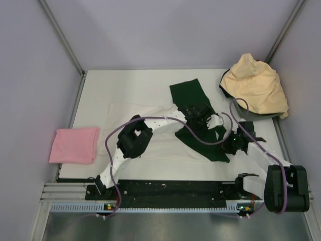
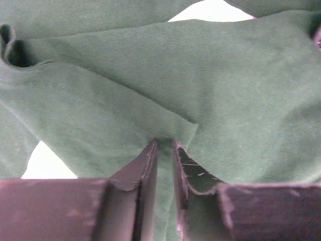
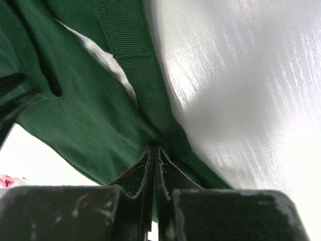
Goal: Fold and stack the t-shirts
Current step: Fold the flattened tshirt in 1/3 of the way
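- left gripper [image 2: 164, 145] is slightly open just over a folded edge of the dark green cloth [image 2: 225, 90]; only a thin slit shows between the fingers, with fabric lying below the tips.
- right gripper [image 3: 154, 149] is clamped tight on the same cloth, at a ribbed band [image 3: 130, 55], likely collar or hem.
- two grippers set apart on one garment look like the setup for lifting and spreading it before a fold.
- the green cloth [image 1: 188, 93] sits right of centre on the worktop [image 1: 125, 85], bunched and twisted, running from close to the far edge toward the near edge, so it is not yet flat.
- a white tee [image 1: 125, 111] lies flat under and left of it, and a bit of print shows by the left gripper [image 1: 199, 114].
- the pink tee [image 1: 75, 144] is folded at the left edge, well clear.
- the yellow-tan tee [image 1: 256, 85] is heaped in a dark bin [image 1: 261, 116] at the far right corner, near the right gripper [image 1: 231, 145].
- risks are a purple cable [image 1: 210, 140] draped across the green cloth, the left arm lying over the white tee, and green on white, which may drag it along.
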You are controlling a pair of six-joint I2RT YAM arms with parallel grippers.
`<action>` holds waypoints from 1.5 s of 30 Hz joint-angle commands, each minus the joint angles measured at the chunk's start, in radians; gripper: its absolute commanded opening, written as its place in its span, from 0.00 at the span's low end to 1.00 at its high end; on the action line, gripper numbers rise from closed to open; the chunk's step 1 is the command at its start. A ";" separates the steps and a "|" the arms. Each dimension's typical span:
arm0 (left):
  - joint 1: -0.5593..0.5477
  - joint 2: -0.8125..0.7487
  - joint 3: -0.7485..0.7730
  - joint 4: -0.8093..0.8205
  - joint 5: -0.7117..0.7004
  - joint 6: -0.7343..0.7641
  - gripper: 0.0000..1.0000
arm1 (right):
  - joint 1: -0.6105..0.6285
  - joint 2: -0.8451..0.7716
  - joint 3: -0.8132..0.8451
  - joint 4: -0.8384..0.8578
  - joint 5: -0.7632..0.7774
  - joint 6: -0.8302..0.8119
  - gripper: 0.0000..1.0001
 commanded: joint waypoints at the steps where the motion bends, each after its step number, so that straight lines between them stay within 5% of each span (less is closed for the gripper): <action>1: -0.004 -0.066 0.013 -0.017 0.203 0.070 0.48 | -0.009 0.014 -0.034 0.003 0.043 -0.021 0.00; 5: -0.017 -0.028 0.017 -0.010 0.203 0.070 0.58 | -0.013 -0.002 -0.034 -0.003 0.041 -0.021 0.00; 14: -0.017 0.046 0.094 0.029 0.028 -0.004 0.28 | -0.016 -0.023 -0.035 -0.015 0.038 -0.030 0.00; 25: -0.024 0.081 0.100 -0.043 0.058 0.016 0.30 | -0.016 -0.029 -0.020 -0.029 0.043 -0.040 0.00; 28: -0.024 0.089 0.123 -0.077 0.067 0.019 0.00 | -0.017 -0.036 -0.020 -0.035 0.050 -0.041 0.00; 45: 0.081 -0.071 0.080 -0.049 -0.002 0.004 0.00 | -0.017 -0.002 -0.024 -0.044 0.064 -0.041 0.00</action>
